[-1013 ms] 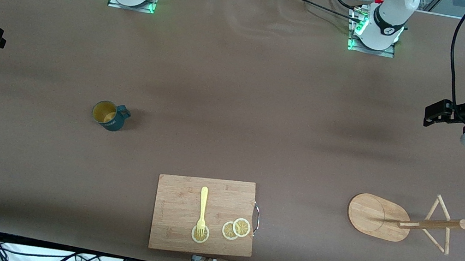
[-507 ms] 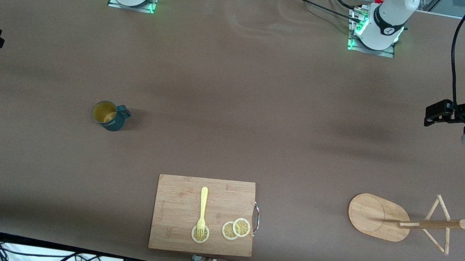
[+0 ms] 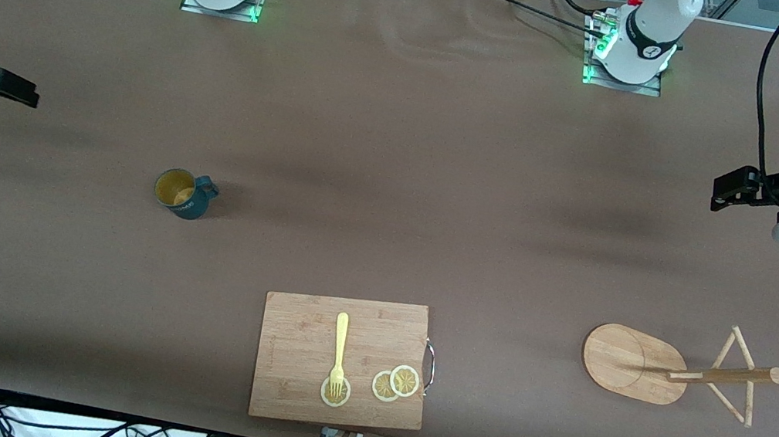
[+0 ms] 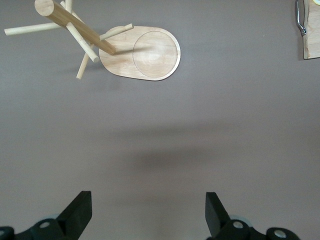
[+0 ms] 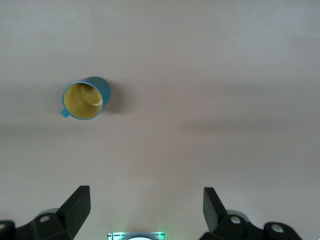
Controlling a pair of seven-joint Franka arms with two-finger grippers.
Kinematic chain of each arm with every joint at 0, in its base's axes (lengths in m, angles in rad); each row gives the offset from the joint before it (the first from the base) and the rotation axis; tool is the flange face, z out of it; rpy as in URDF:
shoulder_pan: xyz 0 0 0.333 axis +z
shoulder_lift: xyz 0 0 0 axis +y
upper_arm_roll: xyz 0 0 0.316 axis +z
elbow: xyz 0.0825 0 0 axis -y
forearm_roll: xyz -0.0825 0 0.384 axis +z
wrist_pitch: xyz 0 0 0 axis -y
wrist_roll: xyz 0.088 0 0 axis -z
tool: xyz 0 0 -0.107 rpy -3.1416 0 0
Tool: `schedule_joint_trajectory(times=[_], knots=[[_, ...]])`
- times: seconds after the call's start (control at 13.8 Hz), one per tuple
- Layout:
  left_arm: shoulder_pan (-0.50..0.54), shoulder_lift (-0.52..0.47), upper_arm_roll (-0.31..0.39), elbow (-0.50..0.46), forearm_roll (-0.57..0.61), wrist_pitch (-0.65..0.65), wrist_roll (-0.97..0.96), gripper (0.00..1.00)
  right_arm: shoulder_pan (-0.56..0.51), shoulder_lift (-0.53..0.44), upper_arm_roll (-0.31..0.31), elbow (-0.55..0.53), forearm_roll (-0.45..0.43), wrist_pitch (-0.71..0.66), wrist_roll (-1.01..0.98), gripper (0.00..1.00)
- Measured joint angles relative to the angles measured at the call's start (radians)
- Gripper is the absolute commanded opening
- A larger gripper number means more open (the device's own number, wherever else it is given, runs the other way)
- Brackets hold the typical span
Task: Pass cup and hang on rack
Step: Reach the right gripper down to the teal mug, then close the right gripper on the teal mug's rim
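The brown tabletop (image 3: 397,173) fills nearly the whole front view, its edges running out of sight at both ends. Both arms are only partly visible: the left arm's upper links are cut off at its end of the tabletop, and the right arm shows as little more than a white sliver and a dark wrist at the edge. The left gripper (image 3: 728,190) hangs in the air over bare cloth at the left arm's end, fingers (image 4: 80,212) spread wide with nothing between them; only their tips enter the left wrist view. The right gripper (image 3: 19,91) hangs over bare cloth at the right arm's end, fingers (image 5: 77,205) likewise released and empty. The wooden cutting board (image 3: 301,384) lies at the edge nearest the front camera, carrying a yellow fork (image 3: 339,351) whose tines rest on one lemon slice (image 3: 335,391), with two overlapping slices (image 3: 396,384) beside it; a metal handle (image 3: 429,365) sits on its end toward the left arm. The rack (image 3: 636,363) stands toward the left arm's end, its post and pegs foreshortened by the high camera. The cup (image 3: 184,193) stands upright toward the right arm's end, well apart from both grippers, yellow inside showing; its lettering is too small to read.
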Motion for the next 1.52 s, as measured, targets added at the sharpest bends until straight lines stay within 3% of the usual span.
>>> schedule_joint_trajectory(times=[0.36,0.65,0.94,1.52], knots=[[0.000,0.001,0.000,0.000,0.000,0.000,0.000,1.00,0.060,0.121,0.002,-0.003,0.073,0.070,0.004,1.00],[0.000,0.001,0.000,0.001,0.000,0.000,0.000,1.00,0.111,0.188,0.003,-0.073,0.077,0.226,0.063,1.00],[0.000,0.001,0.000,0.001,0.000,0.000,0.000,1.00,0.122,0.199,0.001,-0.212,0.077,0.392,0.075,1.00],[0.000,0.001,0.000,0.001,0.000,-0.001,0.000,1.00,0.122,0.196,-0.001,-0.406,0.077,0.584,0.074,1.00]])
